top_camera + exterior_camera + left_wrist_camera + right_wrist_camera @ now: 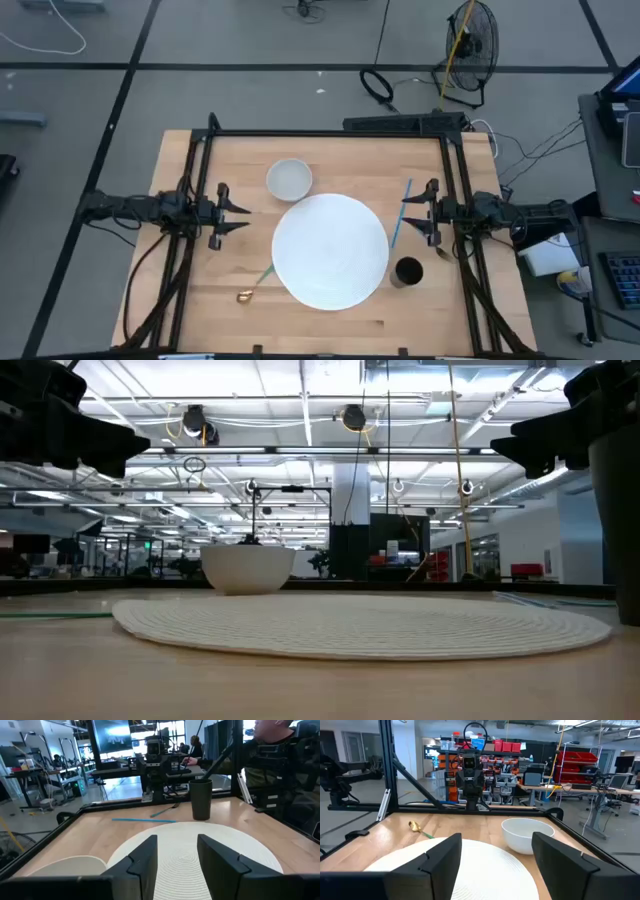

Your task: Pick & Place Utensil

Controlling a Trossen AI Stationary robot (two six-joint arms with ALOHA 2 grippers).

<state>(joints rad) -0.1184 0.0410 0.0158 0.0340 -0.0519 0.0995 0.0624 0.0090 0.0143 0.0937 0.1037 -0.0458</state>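
A white round placemat [330, 250] lies mid-table, with a white bowl [289, 179] at its far-left side and a black cup [407, 271] at its near-right side. A thin blue utensil [402, 205] lies on the wood right of the placemat; in the left wrist view the blue utensil [143, 820] has a teal utensil [165, 811] beside it. A gold-bowled spoon with a green handle [254, 284] lies near the placemat's near-left edge. My left gripper [240, 216] hovers open left of the placemat. My right gripper [410, 212] hovers open right of it, next to the blue utensil.
A black frame [330, 132] runs along the table's far edge and both sides. The bowl [527, 835] and the spoon [415, 826] show beyond my right gripper's fingers; the cup [201, 799] shows beyond my left gripper's. A person sits beyond the table's right side.
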